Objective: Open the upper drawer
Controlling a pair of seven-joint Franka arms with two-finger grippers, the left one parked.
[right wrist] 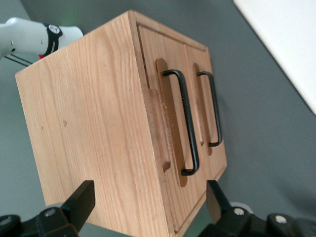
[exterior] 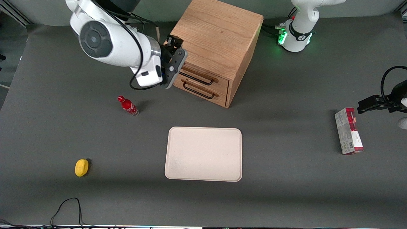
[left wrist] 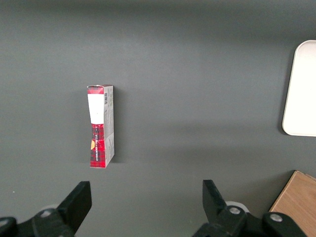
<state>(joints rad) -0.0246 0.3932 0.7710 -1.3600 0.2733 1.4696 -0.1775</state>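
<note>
Dark grey matte tabletop (exterior: 286, 197), soft shadow bands, black cable (exterior: 68, 208) at its near edge

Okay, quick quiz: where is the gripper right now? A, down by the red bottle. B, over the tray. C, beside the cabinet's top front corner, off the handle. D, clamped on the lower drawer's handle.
C: the gripper is open beside the cabinet, with the upper drawer handle ungrasped.
</note>
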